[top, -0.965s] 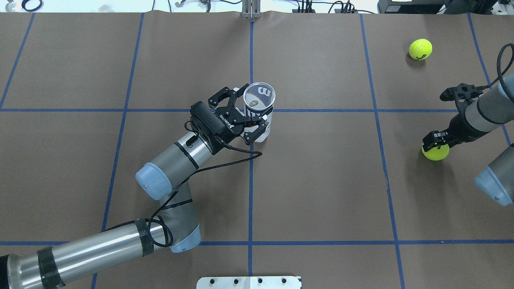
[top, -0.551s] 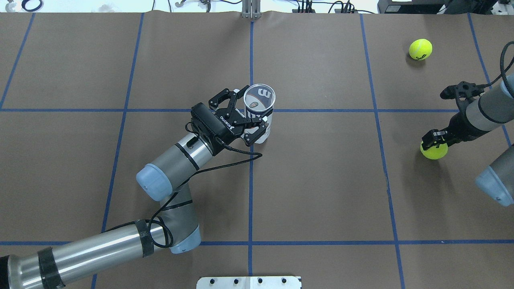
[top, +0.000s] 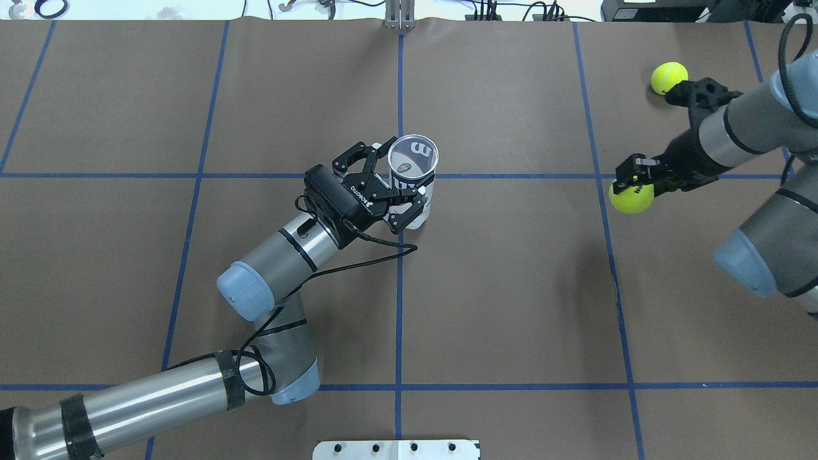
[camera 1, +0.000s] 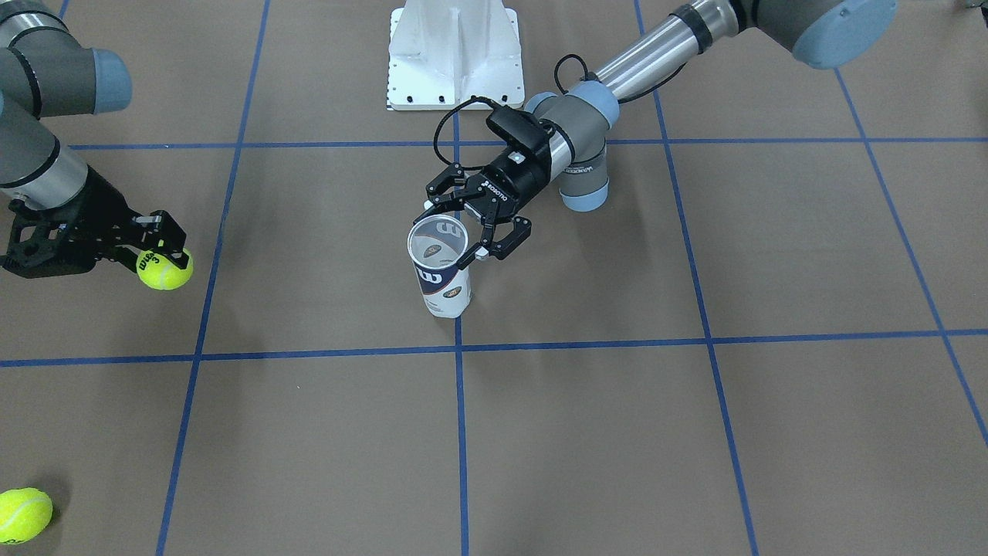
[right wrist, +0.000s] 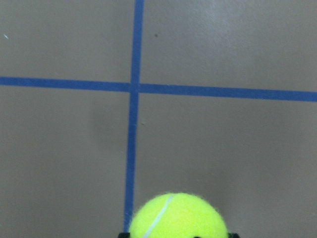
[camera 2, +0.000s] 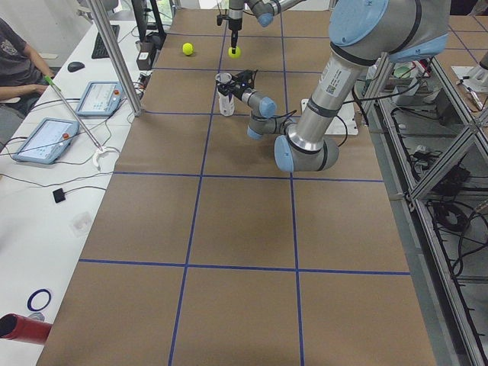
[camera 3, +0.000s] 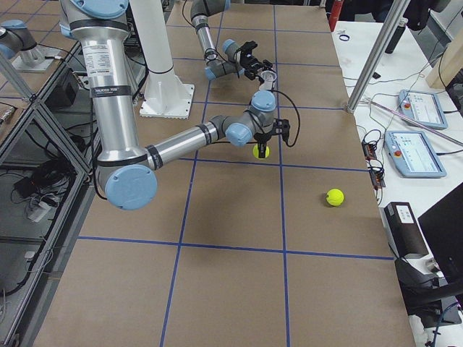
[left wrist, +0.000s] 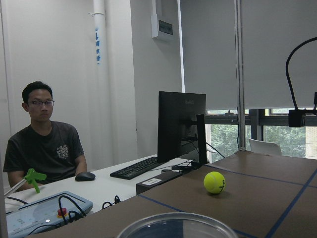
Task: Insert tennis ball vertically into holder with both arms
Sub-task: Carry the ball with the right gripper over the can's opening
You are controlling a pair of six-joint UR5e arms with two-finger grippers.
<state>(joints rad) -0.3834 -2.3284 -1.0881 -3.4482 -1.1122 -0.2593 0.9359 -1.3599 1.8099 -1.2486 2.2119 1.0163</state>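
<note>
Status: preparation complete, insertion outstanding. The can (camera 1: pixel 441 282) stands upright, open mouth up, near the middle of the table (top: pixel 511 287), beside a crossing of the blue tape lines. The left gripper (top: pixel 401 184) reaches it from the side, its two fingers spread wide and set against opposite sides of the upper wall. Contact looks firm on both sides, so it is judged to be steadying the can, not merely flanking it. No ball is seen inside the can: the front-facing and overhead views both look down into an empty tube. The right gripper (top: pixel 634 182) points downward with its fingers closed on a tennis ball (top: pixel 631 197). The ball shows at the bottom edge of that arm's wrist view with bare table beneath it. It appears to be clear of the surface, as its shadow lies apart from it. This ball is well apart from the can, off toward the robot's right. A second ball (top: pixel 669 78) lies loose on the table farther out on the same side. Done, by this evidence: can secured upright, one ball picked up. Left to do: carry the ball across, centre it over the mouth, lower it and release. The mouth looks only slightly wider than the ball, so alignment is the point to watch.
</note>
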